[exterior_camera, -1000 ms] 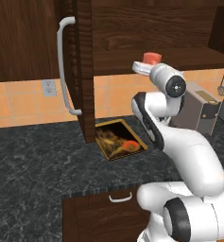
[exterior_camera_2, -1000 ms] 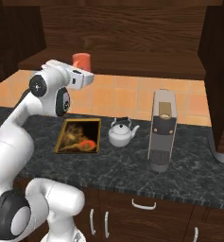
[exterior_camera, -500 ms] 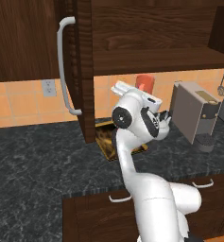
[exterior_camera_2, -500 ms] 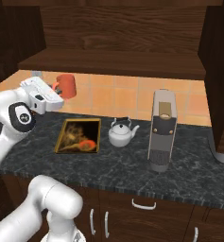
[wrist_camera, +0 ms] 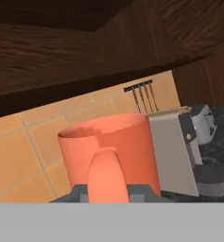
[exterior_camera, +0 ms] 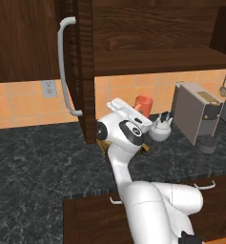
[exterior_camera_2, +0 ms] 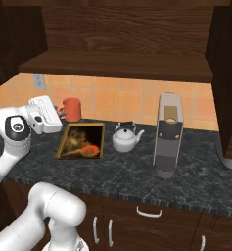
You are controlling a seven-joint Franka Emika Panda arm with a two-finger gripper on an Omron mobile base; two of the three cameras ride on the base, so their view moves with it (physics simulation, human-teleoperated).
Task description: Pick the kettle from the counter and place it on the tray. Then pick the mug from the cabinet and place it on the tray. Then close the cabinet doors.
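1. The gripper (exterior_camera_2: 60, 113) is closed on the mug (exterior_camera_2: 71, 109); in the hand view the mug's handle (wrist_camera: 107, 175) rises right between the finger tips, so I judge the grip to be on the handle or the wall just beside it.

2. The mug hangs in the air, upright with its mouth up, above the back left corner of the tray (exterior_camera_2: 81, 140) and not touching it. It sits well below the cabinet (exterior_camera_2: 122, 68) shelf and in front of the tiled wall.

3. Handling, as a judgement: the mug looks rigid, small and light, with a smooth glazed-looking surface that could slip or swing in a narrow pinch. A handle hold leaves the body off to one side, so it may tilt if moved quickly. It should be lowered level and slowly, and it would likely chip if dropped.

4. The tray lies flat on the counter (exterior_camera_2: 196, 181), its picture side up, with nothing resting on it.

5. The kettle (exterior_camera_2: 124, 138) stands on the counter just right of the tray, beside it rather than on it; its thin arched handle is the obvious place to grasp, and its rounded body looks slippery.

6. Further right of the tray stands a grey coffee machine (exterior_camera_2: 168, 136).

7. Left of the tray, a cabinet door (exterior_camera: 81, 71) hangs open, its bar handle (exterior_camera: 64, 66) facing out.
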